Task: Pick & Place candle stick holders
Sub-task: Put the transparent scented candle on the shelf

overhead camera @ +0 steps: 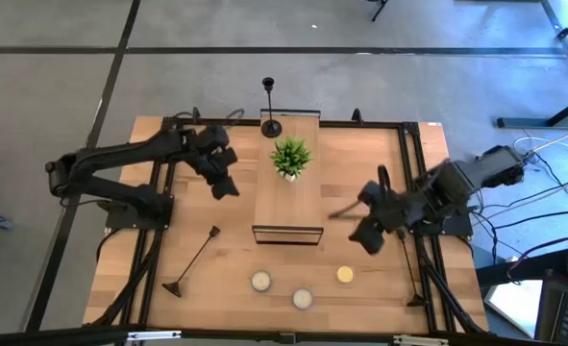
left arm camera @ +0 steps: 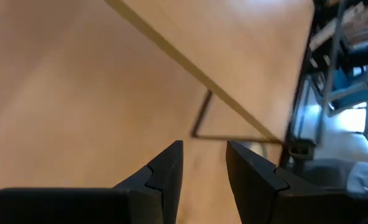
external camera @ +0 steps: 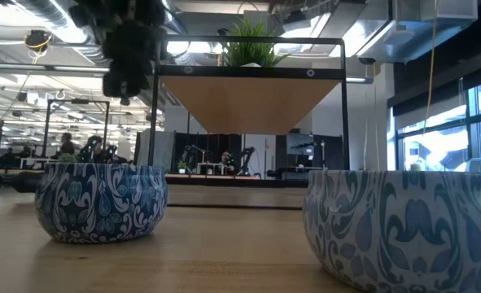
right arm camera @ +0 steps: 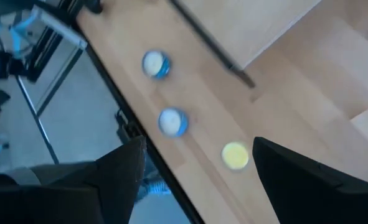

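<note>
One black candle stick holder [overhead camera: 269, 108] stands upright on its round base by the far left corner of the raised wooden shelf [overhead camera: 288, 202]. A second holder [overhead camera: 193, 259] lies on its side on the table at the near left, with its base toward the near edge. My left gripper [overhead camera: 226, 185] hovers open to the left of the shelf, above the table [left arm camera: 203, 163] and high in the low view [external camera: 130, 73]. My right gripper [overhead camera: 367, 236] hovers open to the right of the shelf, with nothing between its fingers [right arm camera: 196, 180].
A small green potted plant [overhead camera: 291, 157] stands on the shelf. Two white candles [overhead camera: 260, 281] [overhead camera: 303, 298] and a yellow one [overhead camera: 345, 275] sit near the front edge; patterned blue tins [external camera: 102, 199] fill the low view. Black frame rails border the table.
</note>
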